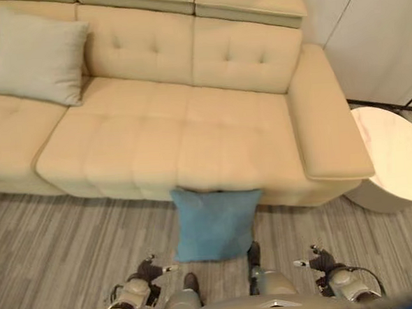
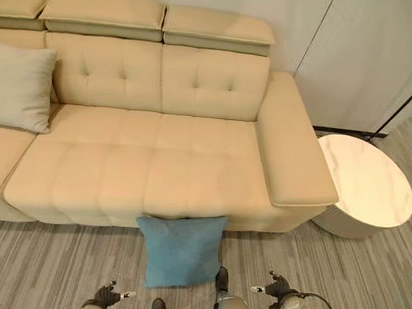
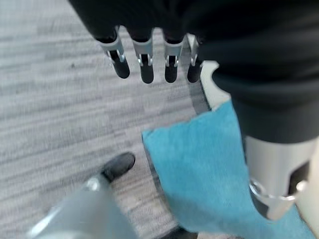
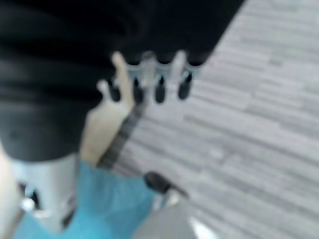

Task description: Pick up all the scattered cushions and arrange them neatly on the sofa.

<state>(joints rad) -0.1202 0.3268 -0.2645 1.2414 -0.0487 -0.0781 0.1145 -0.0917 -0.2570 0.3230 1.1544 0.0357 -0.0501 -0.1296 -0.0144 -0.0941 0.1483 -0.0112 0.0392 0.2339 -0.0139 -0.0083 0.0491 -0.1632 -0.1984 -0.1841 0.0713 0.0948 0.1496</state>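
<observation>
A blue cushion (image 1: 216, 224) stands on the floor, its top edge leaning against the front of the beige sofa (image 1: 156, 136). A pale grey cushion (image 1: 38, 56) leans upright on the sofa's backrest at the far left. My left hand (image 1: 147, 274) hangs low to the left of the blue cushion, fingers (image 3: 145, 69) straight and empty, with the blue cushion (image 3: 199, 164) close beside it. My right hand (image 1: 321, 259) hangs low to the cushion's right, its fingers (image 4: 159, 87) also straight and holding nothing. The blue cushion (image 4: 109, 204) lies between the two hands.
A round white marble-topped side table (image 1: 395, 153) stands just past the sofa's right armrest (image 1: 326, 112). Grey striped wood-look floor (image 1: 64, 240) runs in front of the sofa. White wall panels (image 2: 353, 47) rise behind the table.
</observation>
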